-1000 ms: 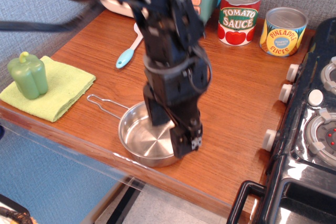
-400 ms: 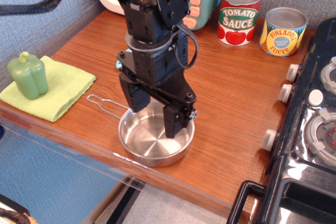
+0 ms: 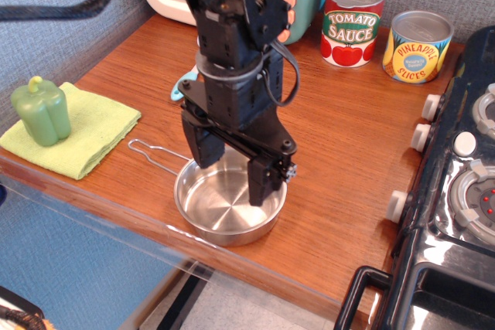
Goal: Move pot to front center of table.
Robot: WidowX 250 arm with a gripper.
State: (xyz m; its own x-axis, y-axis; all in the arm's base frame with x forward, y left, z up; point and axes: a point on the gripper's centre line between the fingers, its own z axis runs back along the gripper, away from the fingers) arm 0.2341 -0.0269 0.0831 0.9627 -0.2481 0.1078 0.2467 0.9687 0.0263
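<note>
The pot (image 3: pixel 220 210), a shallow shiny steel pan with a thin wire handle (image 3: pixel 153 152) pointing left, sits on the reddish-brown table (image 3: pixel 348 137) near its front edge, about mid-width. My black gripper (image 3: pixel 232 168) hangs just over the pot, open and empty. Its left finger (image 3: pixel 199 148) is at the pot's back-left rim. Its right finger (image 3: pixel 263 185) is at the right part of the pot. I cannot tell whether either finger touches the metal.
A green toy pepper (image 3: pixel 40 110) rests on a yellow-green cloth (image 3: pixel 85 133) at the left. A tomato sauce can (image 3: pixel 353 21) and a pineapple can (image 3: pixel 418 45) stand at the back. A black toy stove (image 3: pixel 456 191) fills the right side. A blue spatula (image 3: pixel 184 84) lies behind the arm.
The jaws have spread apart from the pot's right side and now straddle more of the pot. The wrist has turned and shifted. The pot has stayed in place.
</note>
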